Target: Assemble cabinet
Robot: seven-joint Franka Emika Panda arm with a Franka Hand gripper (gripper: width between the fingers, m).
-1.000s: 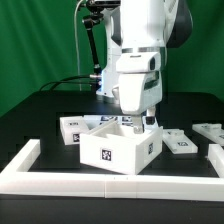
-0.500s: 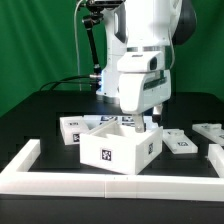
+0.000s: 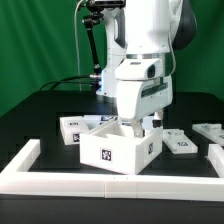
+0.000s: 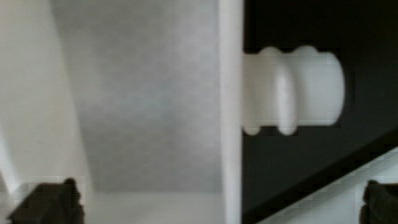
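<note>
1. Now the gripper hangs with jaws spread astride the cabinet's wall, mid-table.
2. Centre its fingers across the white panel before closing, clear of the ribbed peg.

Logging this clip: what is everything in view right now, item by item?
cabinet: 1, white with black-and-white tags, mid-table, under the arm
left loose part: 1, white, tagged, beside the cabinet on the exterior view's left
right loose parts: at least 2, white, tagged, on the exterior view's right of the cabinet
ribbed peg: 1, white, sticks out from a white panel's edge, wrist view only
low wall: 1, white, along the table's front, ends turned back
table: 1, black
backdrop: 1, green, behind
cables: black, count unclear, rear of the table
arm: 1, white, centre
pincer: 1, dark fingertips spread wide, lowered astride the cabinet's wall
</note>
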